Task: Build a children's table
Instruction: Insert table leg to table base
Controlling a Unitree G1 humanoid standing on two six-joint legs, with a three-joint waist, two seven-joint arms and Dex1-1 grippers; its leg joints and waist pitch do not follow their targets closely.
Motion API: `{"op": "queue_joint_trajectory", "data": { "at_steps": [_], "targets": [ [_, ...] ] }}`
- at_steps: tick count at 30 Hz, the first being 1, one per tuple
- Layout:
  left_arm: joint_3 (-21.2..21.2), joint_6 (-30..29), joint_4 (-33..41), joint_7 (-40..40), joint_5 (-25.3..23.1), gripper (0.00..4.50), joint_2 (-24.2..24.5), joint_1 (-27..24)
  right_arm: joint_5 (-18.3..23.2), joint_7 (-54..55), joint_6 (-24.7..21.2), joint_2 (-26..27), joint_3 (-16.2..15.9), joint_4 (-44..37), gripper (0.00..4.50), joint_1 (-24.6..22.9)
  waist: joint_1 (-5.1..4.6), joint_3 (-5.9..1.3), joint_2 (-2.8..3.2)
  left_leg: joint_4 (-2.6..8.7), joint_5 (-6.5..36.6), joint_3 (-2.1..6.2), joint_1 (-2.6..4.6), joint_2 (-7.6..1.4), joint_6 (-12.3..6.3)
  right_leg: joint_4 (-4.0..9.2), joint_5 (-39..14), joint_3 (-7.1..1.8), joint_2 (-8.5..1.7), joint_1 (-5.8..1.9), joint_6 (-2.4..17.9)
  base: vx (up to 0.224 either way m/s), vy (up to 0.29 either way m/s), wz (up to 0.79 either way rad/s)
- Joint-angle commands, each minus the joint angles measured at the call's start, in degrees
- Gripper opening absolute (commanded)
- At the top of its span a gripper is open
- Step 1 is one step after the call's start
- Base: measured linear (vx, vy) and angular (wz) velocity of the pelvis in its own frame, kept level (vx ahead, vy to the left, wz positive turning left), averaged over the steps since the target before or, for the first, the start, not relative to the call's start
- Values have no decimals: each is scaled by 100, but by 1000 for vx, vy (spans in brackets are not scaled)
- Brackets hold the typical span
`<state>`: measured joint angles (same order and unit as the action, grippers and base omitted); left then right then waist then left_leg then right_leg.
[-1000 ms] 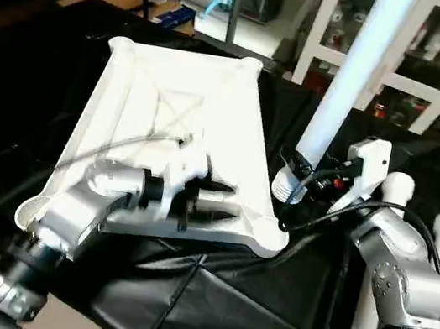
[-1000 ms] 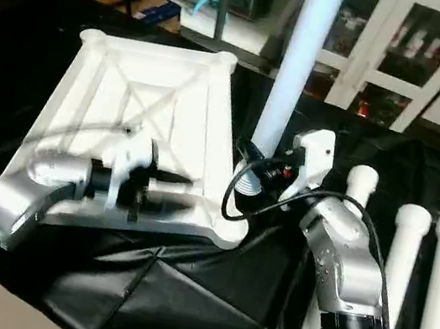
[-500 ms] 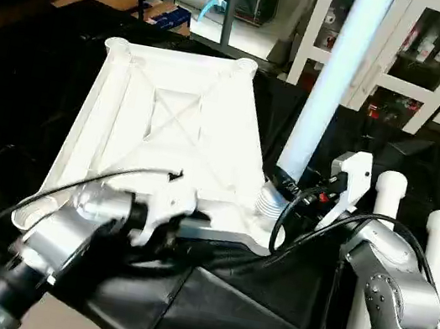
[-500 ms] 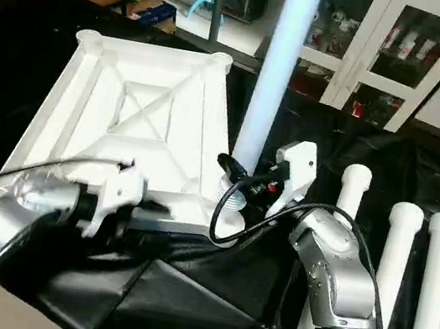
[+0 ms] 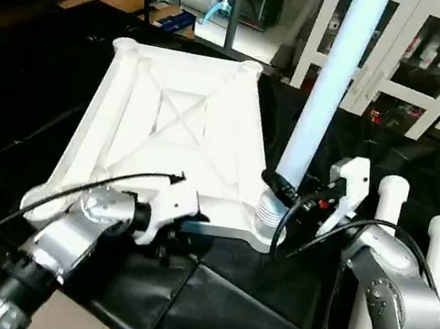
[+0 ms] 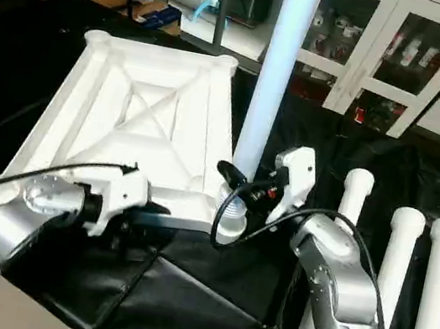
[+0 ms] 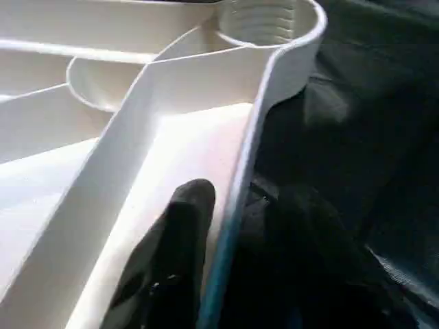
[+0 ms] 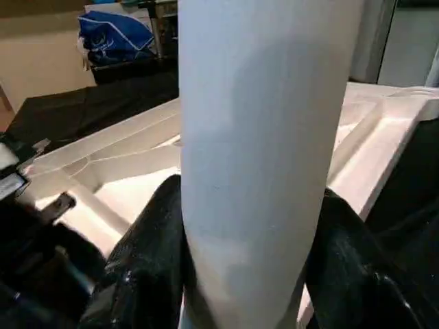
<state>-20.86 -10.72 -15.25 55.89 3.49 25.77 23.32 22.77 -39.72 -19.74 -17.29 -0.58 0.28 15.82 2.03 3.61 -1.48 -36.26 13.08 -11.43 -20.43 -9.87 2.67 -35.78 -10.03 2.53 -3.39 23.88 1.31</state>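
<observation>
Children's tabletop, white plastic, lies underside up on black cloth; X-braced ribs and round corner sockets face up.

One white tube leg stands near-upright, its ribbed lower end seated at the near right corner socket.

Right gripper: fingers clamped on either side of this leg just above the socket, tube filling the gap.

Left gripper: at the near edge of the tabletop, one finger over the inner face of the rim, the other outside against the cloth; fingers straddle the rim, partly closed. Firm pinch not confirmed.

Three more white tube legs lie on the cloth to the right, side by side.

White glass-door cabinet behind.
</observation>
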Motion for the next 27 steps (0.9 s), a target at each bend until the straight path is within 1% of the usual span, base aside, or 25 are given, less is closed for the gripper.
{"op": "queue_joint_trajectory", "data": {
  "at_steps": [1,2,3,4,5,7,8,9,10,11,13,15,16,17,18,19,20,21,22,23,25,26,27],
  "targets": [
    [-50,189,-50,179,-87,143,-58,219,53,-40,-50,-105,29,-203,183,10,-3,-375,13,491,831,161,66,-323,-79,486,-1641,-311,-452,-249,989,0,0,0],
    [-57,207,-70,188,-96,133,-57,234,53,-43,-52,-110,31,-205,183,5,1,-375,6,488,829,151,79,-319,-93,495,-1618,-309,-440,-235,993,0,0,0],
    [-118,271,-149,256,-148,133,-38,293,57,-54,-64,-125,33,-217,183,-7,17,-382,21,487,787,148,90,-321,-104,483,-1510,-314,-441,-237,1028,0,0,0],
    [-141,300,-185,278,-170,121,-31,317,58,-57,-71,-129,35,-222,183,-8,18,-382,18,485,764,145,84,-322,-109,478,-1458,-315,-443,-240,1043,0,0,0],
    [-181,326,-238,337,-187,116,-25,348,56,-60,-78,-133,37,-225,183,-9,23,-394,37,486,684,156,64,-325,-110,444,-1306,-312,-449,-265,1086,0,0,0],
    [-197,330,-259,366,-186,109,-26,358,53,-60,-77,-134,38,-224,183,-9,29,-406,23,489,548,162,46,-331,-142,413,-1052,-306,-454,-288,1145,0,0,0],
    [-275,415,-325,400,-258,97,-16,389,49,-57,-74,-139,45,-222,183,-1,26,-414,26,484,470,161,46,-332,-168,393,-879,-302,-451,-294,1191,0,0,0],
    [-299,428,-334,414,-278,95,-8,393,51,-58,-75,-141,47,-225,183,0,26,-414,26,484,470,161,46,-332,-168,393,-879,-302,-451,-294,1191,0,0,0],
    [-394,490,-376,479,-362,95,25,408,55,-64,-82,-150,57,-233,183,8,32,-421,37,478,402,156,51,-335,-200,373,-684,-302,-456,-300,1269,0,0,0],
    [-439,519,-400,513,-406,93,40,414,52,-68,-81,-153,62,-229,183,14,37,-423,35,476,379,154,50,-338,-216,366,-611,-304,-463,-309,1305,0,0,0],
    [-553,589,-458,587,-541,84,99,421,44,-71,-68,-161,61,-225,183,21,45,-414,33,478,425,155,46,-338,-226,382,-686,-307,-471,-314,1309,0,0,0],
    [-639,674,-508,618,-673,81,152,430,47,-67,-64,-168,62,-233,183,22,48,-403,32,487,554,156,55,-344,-174,402,-901,-309,-479,-312,1267,0,0,0],
    [-708,752,-586,624,-823,80,182,464,53,-63,-56,-177,74,-239,183,24,49,-391,62,494,648,161,58,-341,-131,422,-1048,-310,-480,-306,1237,0,0,0],
    [-717,758,-606,591,-870,77,184,482,51,-59,-47,-177,79,-235,183,23,45,-387,55,500,705,160,70,-345,-104,433,-1112,-309,-474,-299,1216,0,0,0],
    [-732,720,-610,517,-961,75,201,518,45,-51,-31,-175,87,-232,183,21,38,-374,71,510,831,161,81,-347,-45,455,-1239,-310,-470,-291,1192,0,0,0],
    [-734,702,-612,487,-1002,75,210,536,42,-47,-25,-173,88,-233,183,20,40,-366,65,520,956,166,94,-348,9,470,-1399,-310,-474,-289,1161,0,0,0],
    [-683,623,-589,363,-1035,75,190,573,38,-26,-11,-164,100,-231,183,24,33,-355,83,532,1097,174,106,-349,69,490,-1568,-310,-472,-281,1122,0,0,0],
    [-656,588,-579,327,-1022,75,173,581,37,-17,-8,-160,105,-231,183,27,30,-348,74,537,1172,175,117,-351,92,500,-1660,-311,-474,-276,1105,0,0,0],
    [-650,581,-577,320,-1019,128,170,583,37,-16,-7,-159,106,-231,183,27,29,-341,72,542,1285,182,134,-349,126,520,-1840,-311,-478,-266,1070,0,0,0],
    [-608,479,-543,317,-943,141,140,589,39,-7,-1,-154,115,-233,183,21,20,-351,71,541,1281,185,127,-349,143,518,-1873,-317,-487,-273,1056,0,0,0],
    [-478,189,-273,574,-589,147,103,603,43,-4,-5,-158,122,-260,183,-12,13,-355,82,538,1235,186,117,-344,150,514,-1849,-317,-488,-273,1073,0,0,0],
    [-431,159,-149,726,-460,163,101,644,42,-4,-8,-162,123,-275,183,-39,5,-361,79,539,1167,193,96,-345,136,503,-1759,-316,-490,-289,1087,0,0,0],
    [-431,159,-149,726,-460,179,101,644,42,-4,-8,-162,123,-275,183,-39,6,-366,81,535,1121,192,86,-339,122,499,-1699,-314,-487,-294,1099,0,0,0]
  ]
}}
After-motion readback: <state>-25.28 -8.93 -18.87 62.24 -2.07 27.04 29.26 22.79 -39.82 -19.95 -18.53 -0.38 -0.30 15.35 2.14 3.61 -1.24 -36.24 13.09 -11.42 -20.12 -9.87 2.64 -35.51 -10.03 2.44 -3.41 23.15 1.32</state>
